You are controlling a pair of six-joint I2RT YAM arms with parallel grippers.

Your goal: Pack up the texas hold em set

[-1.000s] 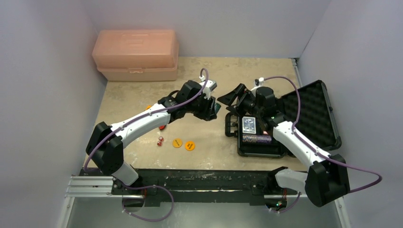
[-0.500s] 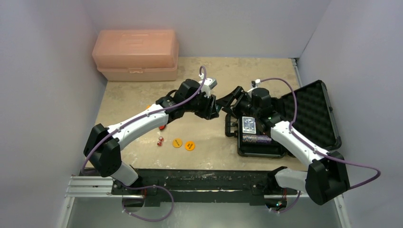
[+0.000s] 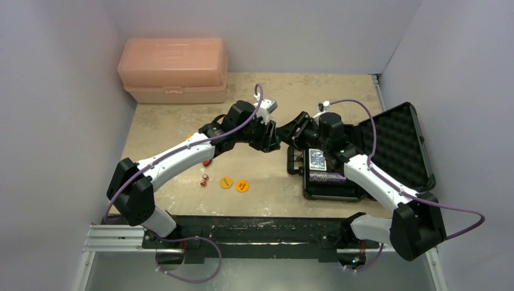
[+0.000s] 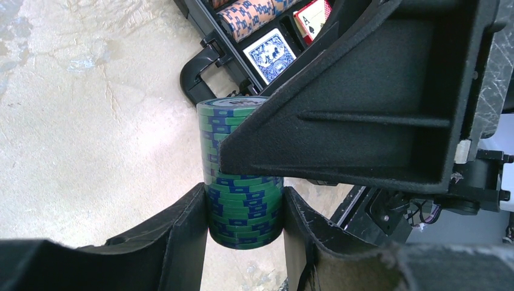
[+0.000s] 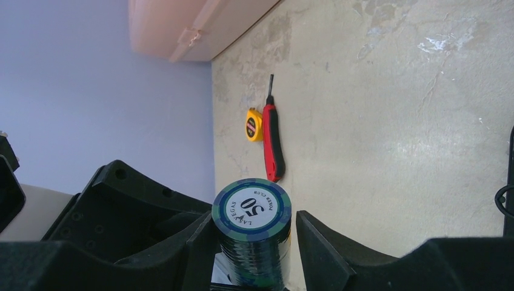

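My left gripper (image 3: 274,136) is shut on a stack of green-and-blue striped poker chips (image 4: 242,194), held above the table just left of the open black case (image 3: 394,145). My right gripper (image 3: 290,131) meets it from the right. Its open fingers straddle the same stack (image 5: 251,212): one touches it, the other stands a little apart. The case tray holds a blue card deck (image 3: 317,160) and a row of chips (image 3: 327,177). A red deck (image 4: 312,12) shows in the left wrist view. Two orange discs (image 3: 233,183) and red dice (image 3: 204,180) lie on the table.
A peach toolbox (image 3: 174,70) stands at the back left. A red screwdriver and a yellow tape measure (image 5: 254,124) lie on the table beyond the left arm. The case's foam-lined lid lies open to the right, its handle (image 4: 200,73) facing the grippers.
My right gripper has partly closed beside the left gripper and now straddles the chip stack. The left gripper has shifted slightly, still holding the stack.
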